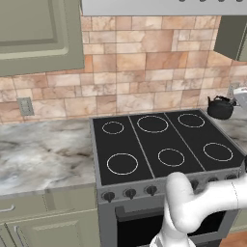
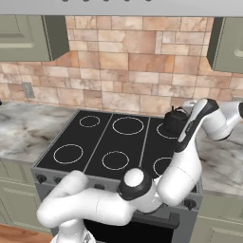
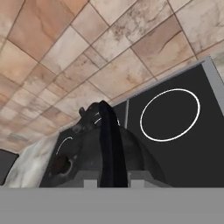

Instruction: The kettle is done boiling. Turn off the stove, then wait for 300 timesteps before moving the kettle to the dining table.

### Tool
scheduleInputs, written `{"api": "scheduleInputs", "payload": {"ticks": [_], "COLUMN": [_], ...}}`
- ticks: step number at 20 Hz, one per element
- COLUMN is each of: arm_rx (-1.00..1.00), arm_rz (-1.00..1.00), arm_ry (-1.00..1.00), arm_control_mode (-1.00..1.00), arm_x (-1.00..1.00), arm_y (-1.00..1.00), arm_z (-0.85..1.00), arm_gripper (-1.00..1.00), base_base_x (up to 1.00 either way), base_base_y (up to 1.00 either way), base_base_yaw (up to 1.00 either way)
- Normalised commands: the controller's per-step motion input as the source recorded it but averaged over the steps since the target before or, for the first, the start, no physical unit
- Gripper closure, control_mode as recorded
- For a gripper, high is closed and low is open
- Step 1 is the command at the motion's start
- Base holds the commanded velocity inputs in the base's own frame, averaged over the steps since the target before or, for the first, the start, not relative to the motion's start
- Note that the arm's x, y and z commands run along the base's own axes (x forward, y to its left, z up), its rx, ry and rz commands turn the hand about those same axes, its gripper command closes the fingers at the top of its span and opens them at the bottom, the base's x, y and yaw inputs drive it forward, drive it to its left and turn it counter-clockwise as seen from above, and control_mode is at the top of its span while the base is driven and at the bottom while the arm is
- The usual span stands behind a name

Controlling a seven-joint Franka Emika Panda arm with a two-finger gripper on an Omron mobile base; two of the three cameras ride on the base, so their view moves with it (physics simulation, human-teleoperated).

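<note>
Claw pinched on kettle handle; kettle directly under claw, at stove's back corner. Knob state unreadable. Judged: grasp and lift made; carry to dining table remains.

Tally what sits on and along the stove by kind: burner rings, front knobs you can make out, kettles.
Burner rings on the stove: 6
Front knobs visible in the left base view: 6, others may be hidden behind the arm
Kettle: 1
Total: 13
</note>
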Motion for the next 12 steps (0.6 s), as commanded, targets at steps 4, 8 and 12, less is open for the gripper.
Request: {"api": "scheduleInputs", "payload": {"ticks": [4, 8, 12], "arm_rx": [0.00, 0.00, 0.00], "arm_rz": [-0.07, -0.07, -0.06], "arm_ry": [0.00, 0.00, 0.00], "arm_control_mode": [-1.00, -1.00, -1.00], "arm_x": [-0.54, -0.52, -0.49], "arm_y": [0.00, 0.00, 0.02], "arm_z": [0.19, 0.17, 0.15], "arm_gripper": [1.00, 1.00, 1.00], "base_base_x": [0.00, 0.00, 0.00], "base_base_y": [0.00, 0.00, 0.00], "base_base_yaw": [0.00, 0.00, 0.00]}}
